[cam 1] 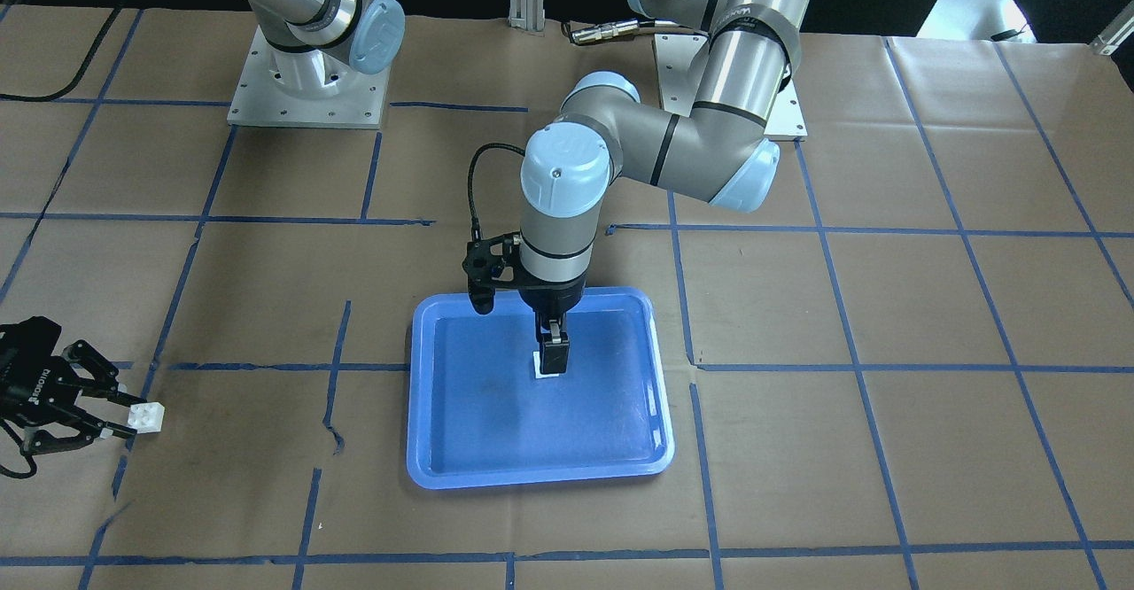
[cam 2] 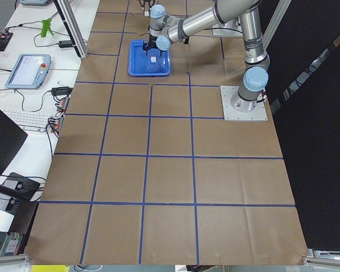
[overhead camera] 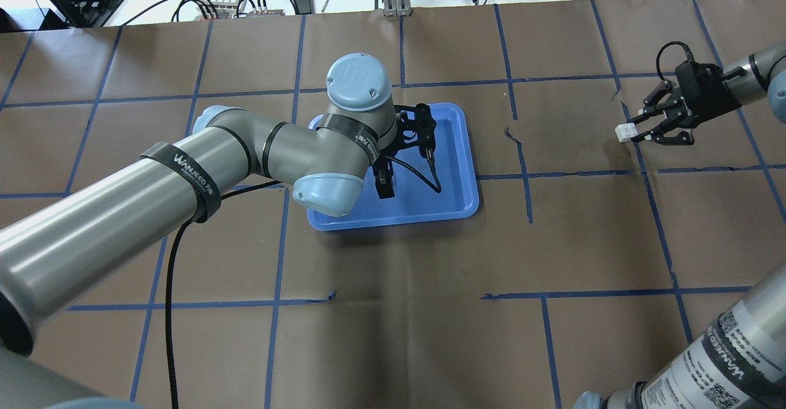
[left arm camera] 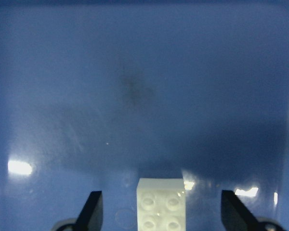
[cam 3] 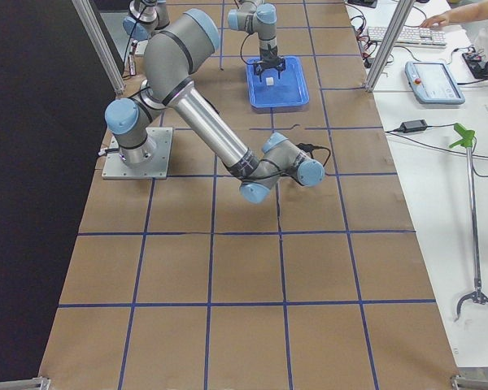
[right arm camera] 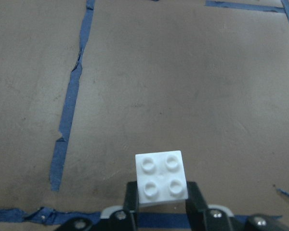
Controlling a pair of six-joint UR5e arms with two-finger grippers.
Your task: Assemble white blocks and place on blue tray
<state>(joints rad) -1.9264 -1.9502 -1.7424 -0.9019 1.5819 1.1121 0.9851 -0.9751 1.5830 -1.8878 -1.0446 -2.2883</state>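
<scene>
The blue tray [cam 1: 443, 448] lies at the middle of the table, also in the overhead view [overhead camera: 457, 151]. One white block [cam 1: 542, 370] sits studs-up on the tray's base. My left gripper [cam 1: 554, 358] stands straight down over it. In the left wrist view the fingers [left arm camera: 92, 208] are wide apart on either side of this block [left arm camera: 161, 204] and do not touch it, so the gripper is open. My right gripper [cam 1: 104, 413] is far off the tray, shut on the second white block [cam 1: 145, 417], which also shows between its fingertips in the right wrist view [right arm camera: 162, 177].
Brown paper with a blue tape grid [cam 1: 850, 368] covers the table. A torn tape strip [cam 1: 333, 430] lies between the tray and my right gripper. The arm bases [cam 1: 306, 85] stand at the robot's edge. A desk with a keyboard [cam 2: 31, 120] runs along the far side.
</scene>
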